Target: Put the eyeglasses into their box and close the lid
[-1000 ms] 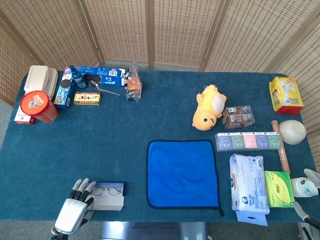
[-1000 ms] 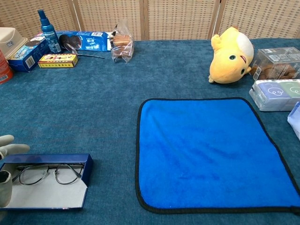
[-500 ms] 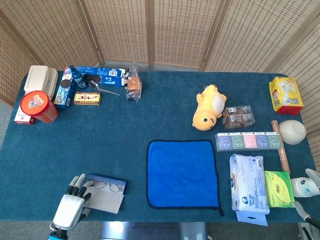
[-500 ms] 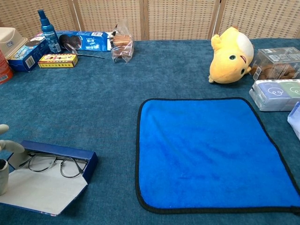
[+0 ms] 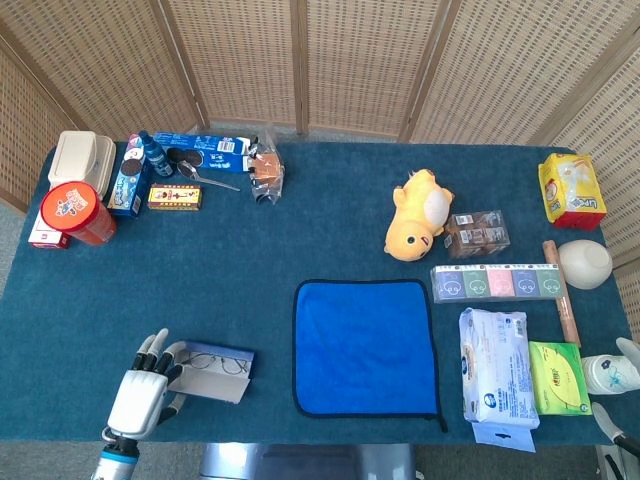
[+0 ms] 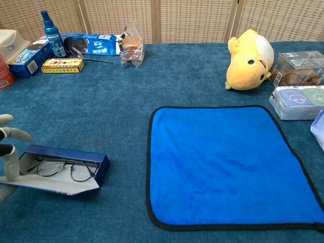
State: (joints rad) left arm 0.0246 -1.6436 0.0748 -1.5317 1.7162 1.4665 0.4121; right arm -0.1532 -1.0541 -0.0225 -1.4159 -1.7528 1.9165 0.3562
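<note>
Closing step in hand. The eyeglasses (image 6: 63,167) lie inside the box (image 6: 96,168), just right of the left hand (image 5: 140,396), whose fingers hold the half-raised lid (image 6: 55,186). Next, the lid likely needs folding down flat.

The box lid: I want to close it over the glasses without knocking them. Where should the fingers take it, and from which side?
Probably the lid flap's free near edge, coming from the front, the robot's side. The flap is half-raised toward the robot and hinges at the box, with the eyeglasses behind it. The left hand is already at the box's left end.
</note>
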